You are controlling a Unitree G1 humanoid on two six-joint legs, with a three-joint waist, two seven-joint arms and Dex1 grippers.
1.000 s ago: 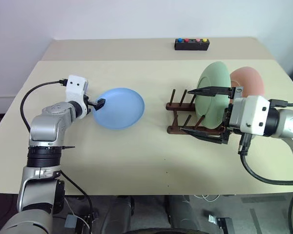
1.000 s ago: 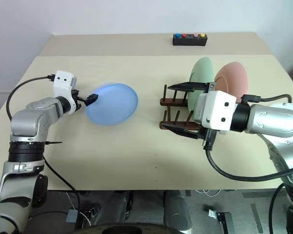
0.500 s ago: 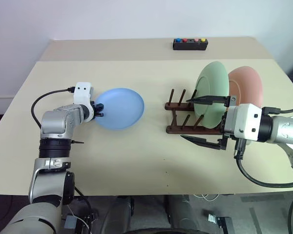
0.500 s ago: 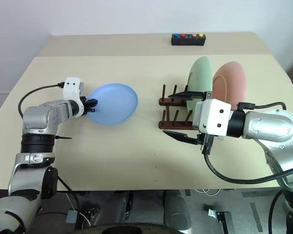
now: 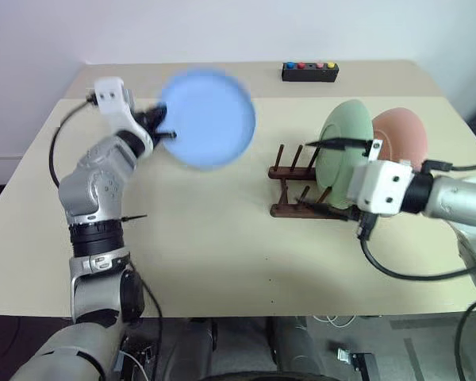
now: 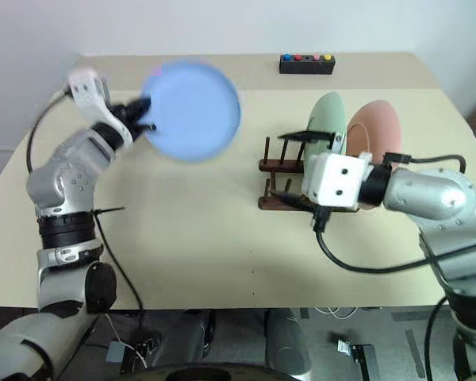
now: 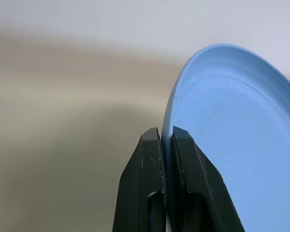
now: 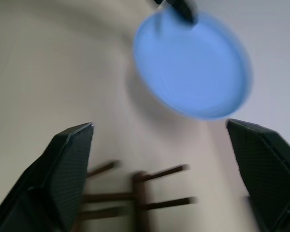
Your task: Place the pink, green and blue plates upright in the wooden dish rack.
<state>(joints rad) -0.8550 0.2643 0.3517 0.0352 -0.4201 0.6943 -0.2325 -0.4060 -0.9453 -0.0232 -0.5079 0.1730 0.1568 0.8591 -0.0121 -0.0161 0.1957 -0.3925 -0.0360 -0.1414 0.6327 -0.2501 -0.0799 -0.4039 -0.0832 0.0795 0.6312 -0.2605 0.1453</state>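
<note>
The blue plate [image 5: 208, 119] hangs in the air over the left half of the table, tipped up almost on edge. My left gripper [image 5: 160, 132] is shut on its left rim, and the left wrist view shows both fingers [image 7: 150, 159] pinching the blue plate [image 7: 232, 145] at its edge. The green plate [image 5: 345, 155] and the pink plate [image 5: 404, 135] stand upright at the right end of the wooden dish rack [image 5: 289, 210]. My right gripper [image 5: 305, 175] is open beside the rack, its fingers spread around the green plate's front, with nothing held.
A small black box with coloured buttons [image 5: 309, 71] sits at the back of the table. Several free pegs [image 5: 284, 159] stand at the rack's left end. The right wrist view looks over the rack pegs [image 8: 135, 193] toward the raised blue plate [image 8: 193, 72].
My left gripper shut on the blue plate's rim and lifted it off the table, tipping it upright and a little to the right. The right gripper drew in closer to the rack.
</note>
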